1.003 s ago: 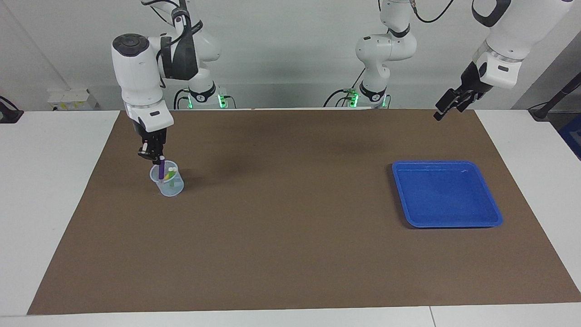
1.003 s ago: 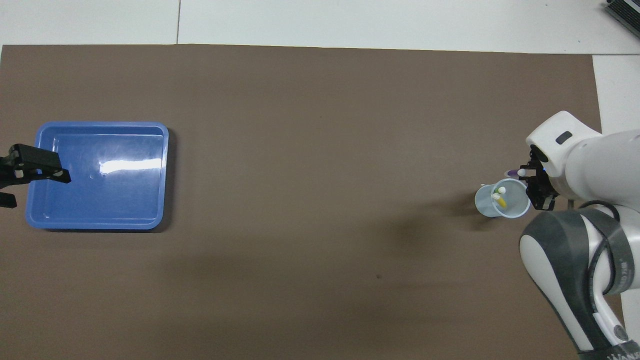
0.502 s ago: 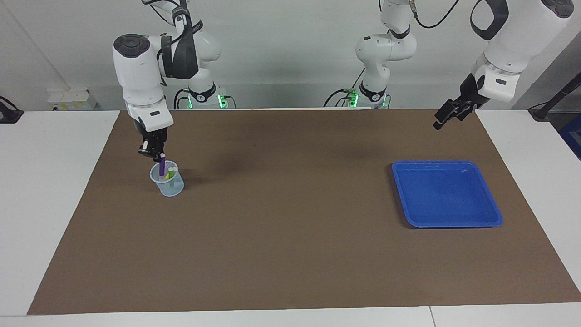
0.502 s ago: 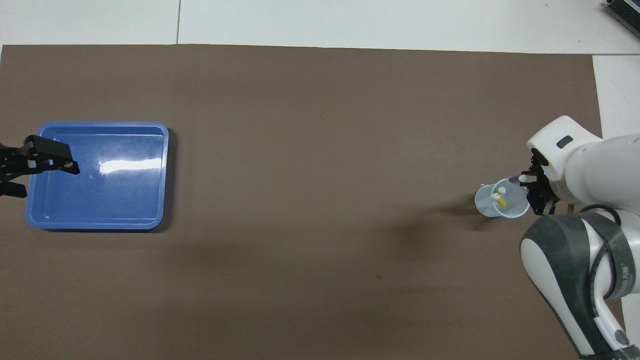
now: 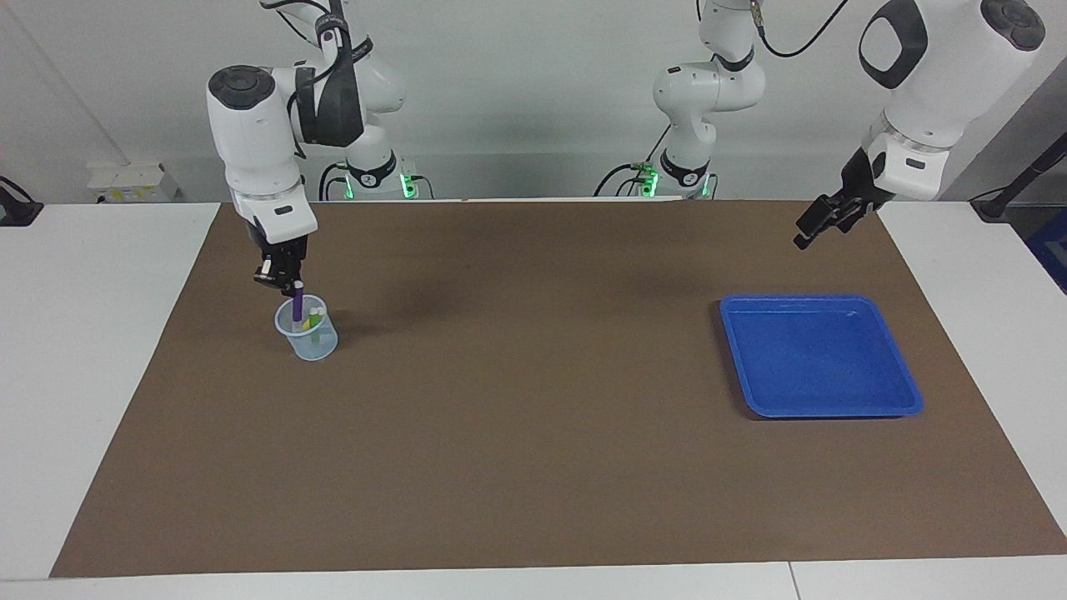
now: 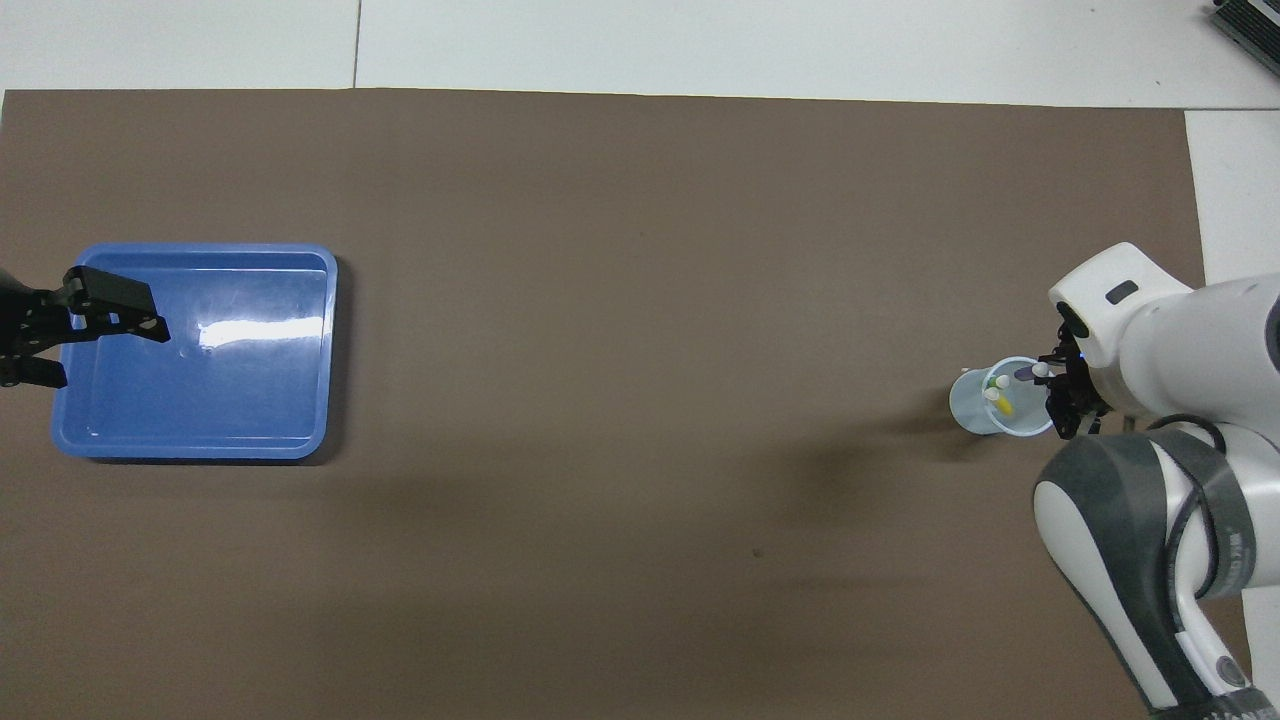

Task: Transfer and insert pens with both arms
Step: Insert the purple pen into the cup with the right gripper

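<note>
1. Now the right arm's black two-finger gripper (image 5: 280, 276) (image 6: 1070, 400) hangs just above the small clear plastic cup (image 5: 308, 334) (image 6: 1000, 399), which stands on the brown table mat (image 5: 533, 433) (image 6: 600, 300) toward the right arm's end.
2. Whether its fingers still pinch the slim purple pen (image 5: 298, 302) (image 6: 1027, 372) I cannot tell; the pen's top sits right at the fingertips, its lower part inside the cup.
3. Beside it in the cup stand the slim yellow pen (image 5: 313, 317) (image 6: 1000, 403) and the slim green pen (image 5: 316, 332) (image 6: 997, 381), pale ends up.
4. Raised near the shallow blue plastic tray (image 5: 821, 354) (image 6: 195, 350), the left arm's black gripper (image 5: 819, 222) (image 6: 70, 325) holds nothing, fingers spread.
</note>
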